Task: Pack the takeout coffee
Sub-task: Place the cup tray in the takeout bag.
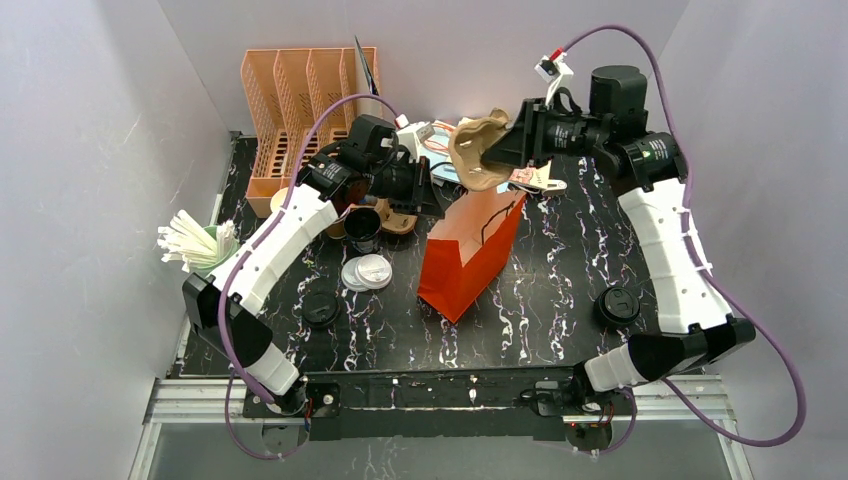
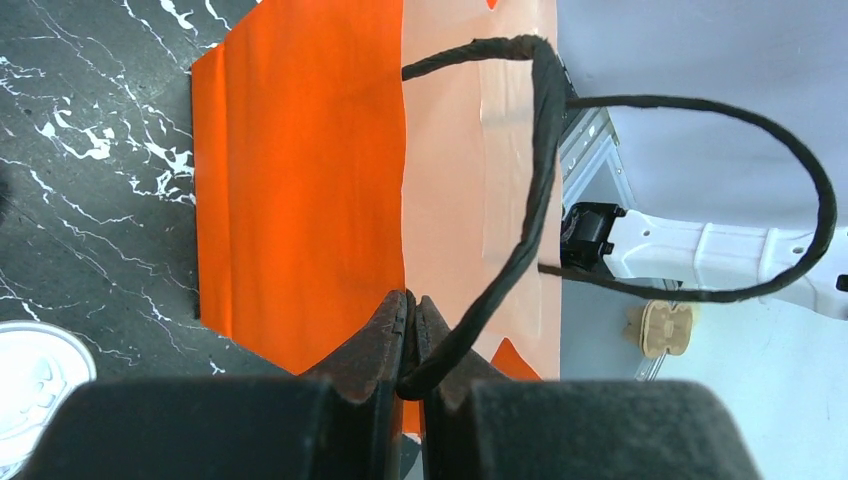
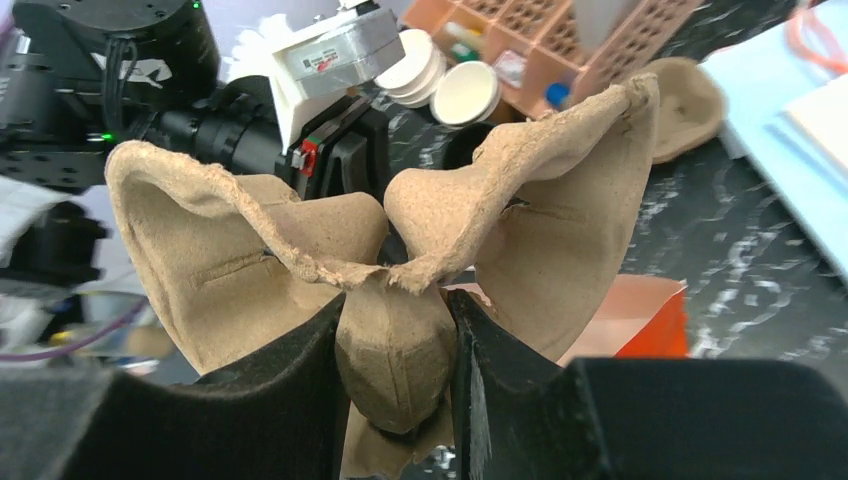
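My right gripper (image 1: 492, 155) (image 3: 395, 320) is shut on the middle post of a tan pulp cup carrier (image 1: 478, 150) (image 3: 250, 270) and holds it in the air above the mouth of an orange paper bag (image 1: 468, 255) (image 2: 300, 200). My left gripper (image 1: 432, 200) (image 2: 410, 305) is shut on the bag's black cord handle (image 2: 530, 200). Round cups, white inside (image 3: 468, 93), stand by the rack; their sides are hidden, so I cannot tell whether one is the kraft coffee cup. The left arm hides that spot in the top view.
A black paper cup (image 1: 363, 230) stands left of the bag, with white lids (image 1: 365, 272) in front of it. Black lids lie at the left (image 1: 320, 307) and right (image 1: 617, 305). An orange rack (image 1: 300, 100) stands at the back left, stirrers (image 1: 195, 245) at the left edge.
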You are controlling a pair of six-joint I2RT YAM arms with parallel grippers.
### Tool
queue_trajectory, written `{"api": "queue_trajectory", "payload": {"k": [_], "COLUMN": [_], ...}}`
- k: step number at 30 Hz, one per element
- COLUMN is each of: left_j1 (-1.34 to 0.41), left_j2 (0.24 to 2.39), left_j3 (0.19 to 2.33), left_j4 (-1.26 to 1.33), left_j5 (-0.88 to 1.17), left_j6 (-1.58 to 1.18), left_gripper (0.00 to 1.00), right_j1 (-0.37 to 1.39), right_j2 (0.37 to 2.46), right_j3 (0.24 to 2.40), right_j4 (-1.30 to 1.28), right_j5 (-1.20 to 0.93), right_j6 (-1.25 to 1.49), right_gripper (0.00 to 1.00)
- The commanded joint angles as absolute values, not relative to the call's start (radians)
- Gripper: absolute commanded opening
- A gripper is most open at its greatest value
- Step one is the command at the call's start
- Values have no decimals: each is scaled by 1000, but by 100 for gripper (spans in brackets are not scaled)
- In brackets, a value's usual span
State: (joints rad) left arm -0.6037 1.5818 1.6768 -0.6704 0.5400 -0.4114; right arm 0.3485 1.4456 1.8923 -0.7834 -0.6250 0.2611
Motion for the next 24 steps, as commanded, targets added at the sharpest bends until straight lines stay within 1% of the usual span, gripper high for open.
{"api": "queue_trajectory", "payload": {"k": [1,5,9,14,20,24], "left_j1": [-591,-591,-589,-589,-588,-588], "left_j2": [1529,1520,1517,1527,1527,1525], "left_j3": [1672,1656,1650,1658,1659,1660], "left_j4": [-690,-687,-681,-681,-671,-665], "left_j5": [581,578,581,583,579,577], "left_j6": [-406,-408,-410,-415,-420,-416], "left_gripper": [3,3,3,3,2,2], "right_j1": [266,255,255,255,259,289], "right_j2": [1425,1420,1404,1406,1395,1424], "right_j3": [1786,1699,1615,1580,1571,1608], "right_j4": [-645,-625,-619,-692,-793,-876], "right_j5": [-990,-1026,-1006,-995,-844,-717], "right_j6": [441,475,475,437,347,274], "right_gripper": [1,1,1,1,1,1]}}
